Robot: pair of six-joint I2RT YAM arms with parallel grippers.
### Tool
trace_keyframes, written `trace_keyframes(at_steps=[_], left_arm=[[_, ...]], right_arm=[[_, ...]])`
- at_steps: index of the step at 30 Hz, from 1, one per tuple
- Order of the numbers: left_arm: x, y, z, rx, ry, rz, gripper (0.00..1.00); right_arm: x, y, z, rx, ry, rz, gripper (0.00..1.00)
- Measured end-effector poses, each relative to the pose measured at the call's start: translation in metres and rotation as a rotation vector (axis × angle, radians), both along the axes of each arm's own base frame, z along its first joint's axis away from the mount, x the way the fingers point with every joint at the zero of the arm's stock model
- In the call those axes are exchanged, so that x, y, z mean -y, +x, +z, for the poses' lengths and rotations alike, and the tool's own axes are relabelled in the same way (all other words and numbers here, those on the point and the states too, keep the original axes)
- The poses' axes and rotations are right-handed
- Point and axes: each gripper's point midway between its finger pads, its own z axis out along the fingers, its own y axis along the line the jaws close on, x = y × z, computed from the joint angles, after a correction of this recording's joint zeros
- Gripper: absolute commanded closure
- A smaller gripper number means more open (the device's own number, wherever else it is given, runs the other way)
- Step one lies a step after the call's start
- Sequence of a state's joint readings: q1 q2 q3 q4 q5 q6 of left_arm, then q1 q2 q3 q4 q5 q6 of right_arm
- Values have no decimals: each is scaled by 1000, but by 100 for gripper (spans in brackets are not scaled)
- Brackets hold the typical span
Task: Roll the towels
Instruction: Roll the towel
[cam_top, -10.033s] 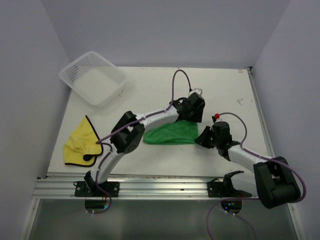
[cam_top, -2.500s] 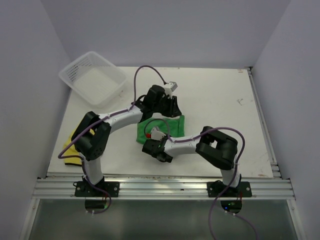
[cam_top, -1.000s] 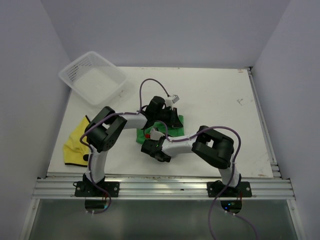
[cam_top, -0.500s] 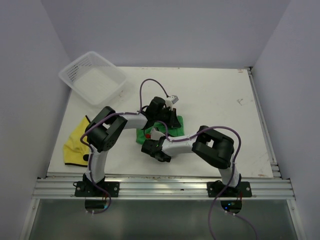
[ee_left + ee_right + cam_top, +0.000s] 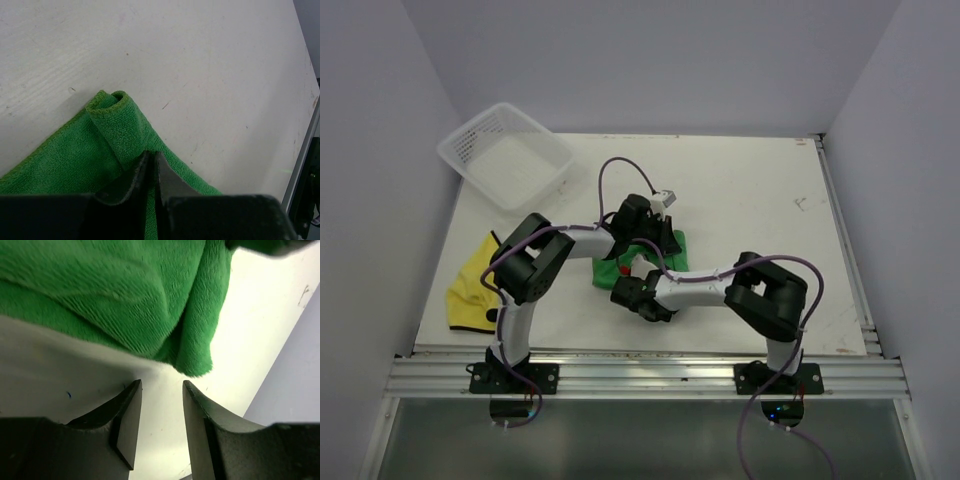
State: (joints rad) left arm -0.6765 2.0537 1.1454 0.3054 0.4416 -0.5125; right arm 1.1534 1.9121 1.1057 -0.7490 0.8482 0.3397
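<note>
Top: bright green soft towel [image 5: 677,250] at centre of white table [image 5: 760,200], mostly hidden under left gripper [image 5: 655,240] and right gripper [image 5: 628,288]. Yellow black-edged towel [image 5: 470,285] at left edge, partly behind left arm [image 5: 530,270]. White plastic mesh basket [image 5: 510,160] in far-left corner.
Left wrist: fingers [image 5: 127,177] pinched tight on a green fold, rolled corner ahead.
Right wrist: fingers [image 5: 127,420] narrowly apart, empty, green edge just ahead.

Your left arm [image 5: 535,268] folds at the elbow and reaches toward 3 o'clock, with the left gripper [image 5: 151,156] pinched tight on the green towel [image 5: 70,165]. Your right arm [image 5: 770,300] doubles back toward 9 o'clock, and the right gripper [image 5: 161,390] is held low with its fingers parted.
</note>
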Motion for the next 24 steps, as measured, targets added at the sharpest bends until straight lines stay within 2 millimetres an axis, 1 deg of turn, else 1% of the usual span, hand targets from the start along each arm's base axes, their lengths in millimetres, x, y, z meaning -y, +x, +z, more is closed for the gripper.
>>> trace_keyframes(at_steps=[5, 7, 9, 12, 15, 16, 18, 21, 24], left_arm=[[1, -1, 1, 14, 10, 12, 88], [2, -4, 2, 22, 9, 9, 88], [-3, -3, -2, 15, 13, 18, 88], [-5, -2, -3, 17, 9, 22, 88], [-5, -2, -3, 21, 5, 22, 88], [-5, -1, -3, 21, 5, 22, 88], [-5, -1, -3, 21, 5, 22, 88], [-5, -1, -3, 21, 5, 22, 88], [-5, -1, -3, 21, 4, 22, 88]], right_arm=[[12, -18, 2, -57, 64, -24, 52], [18, -26, 6, -60, 127, -50, 50], [12, -27, 26, -19, 261, -65, 49], [-9, -22, 68, 58, 522, -77, 48], [-17, -17, 93, 94, 705, -101, 48], [-16, -15, 95, 97, 753, -118, 48], [-7, -9, 94, 88, 819, -169, 48], [12, 3, 87, 80, 875, -258, 48], [22, 8, 80, 70, 920, -308, 48]])
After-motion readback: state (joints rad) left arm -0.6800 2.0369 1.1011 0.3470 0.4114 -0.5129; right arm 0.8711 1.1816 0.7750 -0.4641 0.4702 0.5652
